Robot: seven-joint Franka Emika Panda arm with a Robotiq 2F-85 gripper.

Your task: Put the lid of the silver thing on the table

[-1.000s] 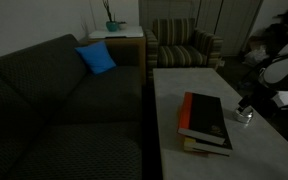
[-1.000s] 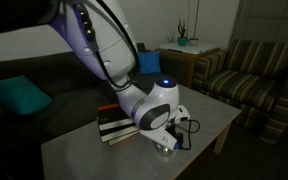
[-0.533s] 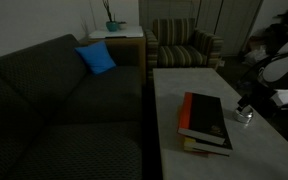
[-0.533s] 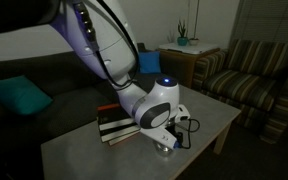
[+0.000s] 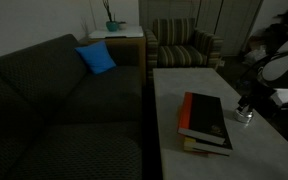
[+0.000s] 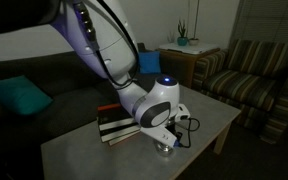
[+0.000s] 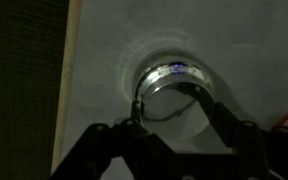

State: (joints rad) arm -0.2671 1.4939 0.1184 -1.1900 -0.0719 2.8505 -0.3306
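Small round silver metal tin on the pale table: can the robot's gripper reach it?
Probably yes: in the wrist view the gripper hangs over the silver tin, a finger on either side, nothing between. Whether it grips is unclear.

Ext cams share table [image 5: 179, 80] (wrist: top-down).

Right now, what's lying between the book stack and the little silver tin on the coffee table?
Nothing: in an exterior view only a narrow bare strip of table separates the book stack from the silver tin.
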